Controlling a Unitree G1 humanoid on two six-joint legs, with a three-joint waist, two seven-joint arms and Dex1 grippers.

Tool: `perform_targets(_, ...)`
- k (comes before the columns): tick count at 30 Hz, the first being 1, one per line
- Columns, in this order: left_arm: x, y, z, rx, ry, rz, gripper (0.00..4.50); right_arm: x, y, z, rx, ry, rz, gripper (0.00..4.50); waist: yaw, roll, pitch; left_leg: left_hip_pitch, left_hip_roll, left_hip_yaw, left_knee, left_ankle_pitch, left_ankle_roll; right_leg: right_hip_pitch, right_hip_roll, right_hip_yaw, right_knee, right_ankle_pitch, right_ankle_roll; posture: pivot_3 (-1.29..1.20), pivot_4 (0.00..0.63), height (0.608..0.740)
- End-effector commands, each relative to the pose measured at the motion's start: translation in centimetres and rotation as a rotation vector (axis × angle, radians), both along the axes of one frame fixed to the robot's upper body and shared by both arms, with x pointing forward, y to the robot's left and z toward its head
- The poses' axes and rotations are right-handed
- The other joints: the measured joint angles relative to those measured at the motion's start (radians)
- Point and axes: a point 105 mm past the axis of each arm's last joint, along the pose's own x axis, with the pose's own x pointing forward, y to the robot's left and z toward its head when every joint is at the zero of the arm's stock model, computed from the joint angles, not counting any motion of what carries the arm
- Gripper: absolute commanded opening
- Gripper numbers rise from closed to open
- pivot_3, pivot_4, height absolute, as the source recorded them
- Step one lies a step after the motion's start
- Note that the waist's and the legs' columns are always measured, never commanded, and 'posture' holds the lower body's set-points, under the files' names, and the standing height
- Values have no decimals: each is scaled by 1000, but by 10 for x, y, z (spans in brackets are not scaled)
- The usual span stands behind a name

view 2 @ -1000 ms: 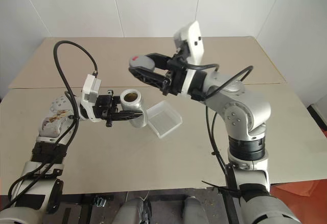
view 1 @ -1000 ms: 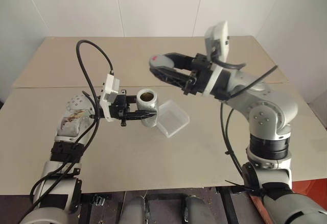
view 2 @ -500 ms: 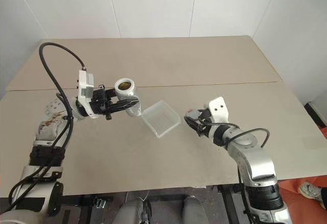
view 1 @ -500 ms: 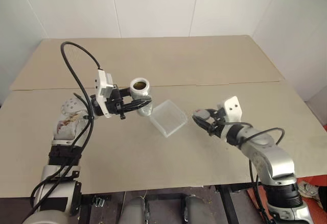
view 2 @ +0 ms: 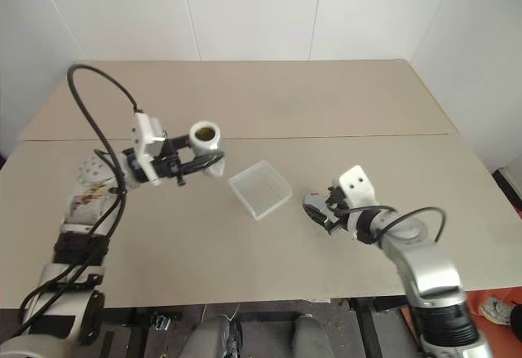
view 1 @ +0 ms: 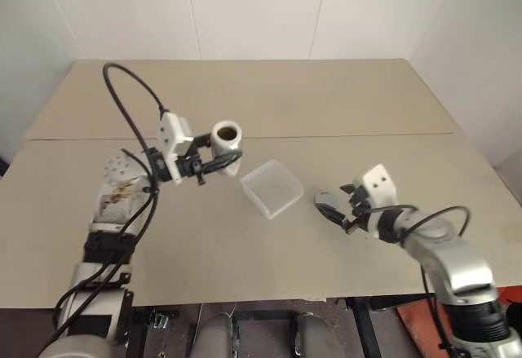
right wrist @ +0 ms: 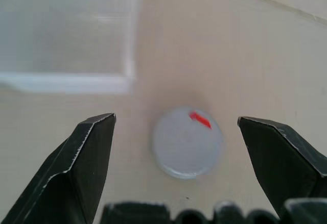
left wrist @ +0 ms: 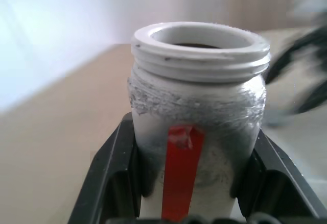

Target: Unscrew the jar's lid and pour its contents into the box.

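Note:
My left gripper (view 1: 214, 156) is shut on the jar (view 1: 225, 140), a small clear jar with a red mark (left wrist: 180, 175) on its side. It holds the jar in the air, just left of the box (view 1: 272, 188). The jar's mouth is uncovered and brownish contents (view 1: 228, 134) show inside. The box is a shallow translucent white tray that lies flat on the table. To the right of the box, the round silver-grey lid (right wrist: 187, 142) with a red mark lies flat on the table. My right gripper (right wrist: 175, 120) stands open over the lid, its black fingers (right wrist: 82, 168) apart on either side.
The beige table (view 1: 269, 105) has a seam running across it behind the box. White walls rise behind the table's far edge. A black cable (view 1: 130, 101) loops above my left arm.
My right gripper came down from above the jar to the table right of the box, then opened and let go of the lid. My left gripper turned with the jar.

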Motion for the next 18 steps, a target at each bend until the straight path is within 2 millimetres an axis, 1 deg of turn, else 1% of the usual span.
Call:
perform_targets(1,14,-10,12,233,-393,145,1922,-22,17,35,41,-9,174,4455,2,0,0,0,0,0,0,0,0,0,0,0,0,0,0,0,150,740)
perform_targets(3,16,-19,15,383,-614,160,1922,-30,23,44,47,-3,247,4455,4,-1,0,0,0,0,-1,0,0,0,0,0,-1,0,0,0,150,740)
perform_targets(5,17,-33,16,526,-842,136,1922,-34,29,53,48,-2,302,4455,5,-1,0,-1,0,0,-1,0,0,-1,0,-1,-1,0,0,0,150,740)
perform_targets(8,21,-46,13,698,-1178,118,1922,-36,33,60,30,-7,342,4455,7,-1,1,-3,-1,0,-1,-1,1,-1,-2,-2,0,1,1,0,150,740)
perform_targets(9,21,-51,11,752,-1329,100,1922,-36,34,63,26,-12,354,4455,9,-1,1,-3,-1,1,-1,-1,1,-1,-2,-3,0,2,2,0,150,740)
perform_targets(11,16,-59,6,771,-1547,39,1922,-37,36,68,27,-19,372,4455,13,-1,1,-4,-1,1,-1,-1,2,-1,-2,-3,0,2,3,0,150,740)
perform_targets(13,16,-62,-1,788,-1638,-17,1922,-37,38,72,37,-30,385,4455,13,-1,1,-5,-1,1,-1,-2,3,-2,-2,-3,0,2,4,0,150,740)
perform_targets(14,18,-62,-6,826,-1676,-49,1922,-38,39,75,41,-44,393,4455,13,-1,1,-6,-1,1,-1,-2,3,-2,-2,-3,0,2,4,0,150,740)
perform_targets(17,21,-64,-13,876,-1753,-117,1922,-42,41,80,55,-69,408,4455,13,-1,1,-10,0,3,0,-2,3,-6,-2,-4,1,2,4,0,150,740)
perform_targets(18,22,-64,-12,888,-1779,-120,1922,-43,41,81,60,-75,413,4455,13,-1,1,-11,0,4,1,-1,2,-7,-2,-5,2,2,4,0,150,740)
